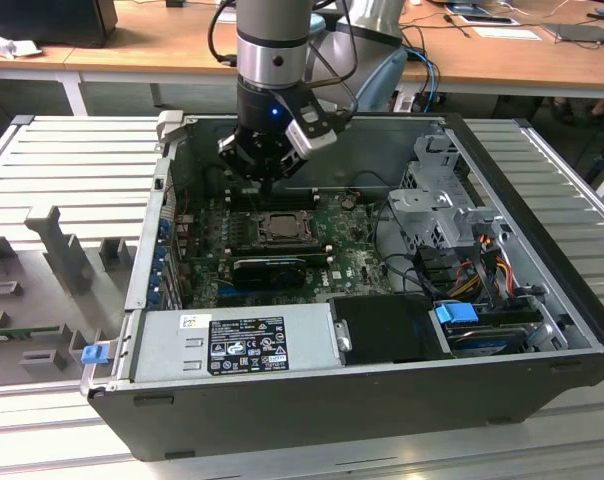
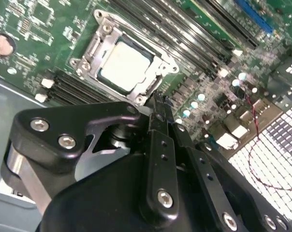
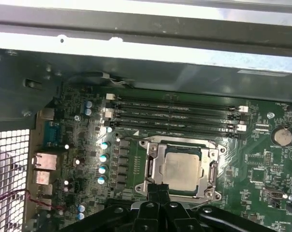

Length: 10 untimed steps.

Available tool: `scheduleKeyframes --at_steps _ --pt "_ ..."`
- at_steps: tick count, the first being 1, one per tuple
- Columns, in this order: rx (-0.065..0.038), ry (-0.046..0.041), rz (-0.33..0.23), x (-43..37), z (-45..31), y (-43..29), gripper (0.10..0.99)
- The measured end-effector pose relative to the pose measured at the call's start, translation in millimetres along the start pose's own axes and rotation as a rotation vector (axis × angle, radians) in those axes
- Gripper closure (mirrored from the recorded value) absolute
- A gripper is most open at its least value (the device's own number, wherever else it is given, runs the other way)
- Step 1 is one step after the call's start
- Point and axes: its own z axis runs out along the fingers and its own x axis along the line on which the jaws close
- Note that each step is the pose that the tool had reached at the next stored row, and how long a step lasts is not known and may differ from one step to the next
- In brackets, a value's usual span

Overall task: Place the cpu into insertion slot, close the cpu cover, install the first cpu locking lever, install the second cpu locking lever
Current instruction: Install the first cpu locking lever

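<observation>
Inside the open dark-grey metal computer case point(image 1: 282, 405), which lies on its side on a ribbed grey table point(image 1: 72, 160), the silver-and-black robot arm point(image 1: 272, 45) reaches down over the green motherboard point(image 1: 354, 258). Its black gripper point(image 1: 269, 183) hangs just above the board, at the edge of the insertion slot point(image 1: 257, 240), a square socket with a silver metal frame.

The cpu point(image 3: 181, 169), a small flat square chip with a pale tan-silver metal face, sits flat in the insertion slot point(image 3: 215, 170). The cpu cover point(image 3: 154, 166), a thin square grey metal frame plate with a square cut-out, lies down around the chip, whose face shows through the opening. In the second wrist view the cpu point(image 2: 125, 65) and the cpu cover point(image 2: 94, 52) show the same arrangement.

In both wrist views the gripper point(image 3: 158, 187) has its two black fingers pressed together with nothing between them, the tips point(image 2: 157, 100) meeting right at one side of the socket frame. Whether they touch the frame I cannot tell.

Four long narrow black memory slots point(image 3: 175, 116) run along the far side of the socket from the gripper, and a round silver coin battery point(image 3: 281, 136) sits on the board near one corner. A grey box-shaped power supply point(image 1: 232, 340) fills the case's near corner in the exterior view.
</observation>
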Motion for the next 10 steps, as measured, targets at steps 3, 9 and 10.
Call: scheduleKeyframes --at_steps 3,9,10 --pt "-0.006 -0.0009 0.000 9.3 0.6 0.9 0.980" --pt "-0.006 -0.0027 0.000 26.9 1.8 3.2 0.980" --pt "-0.006 -0.0038 0.000 29.1 2.0 3.7 0.980"
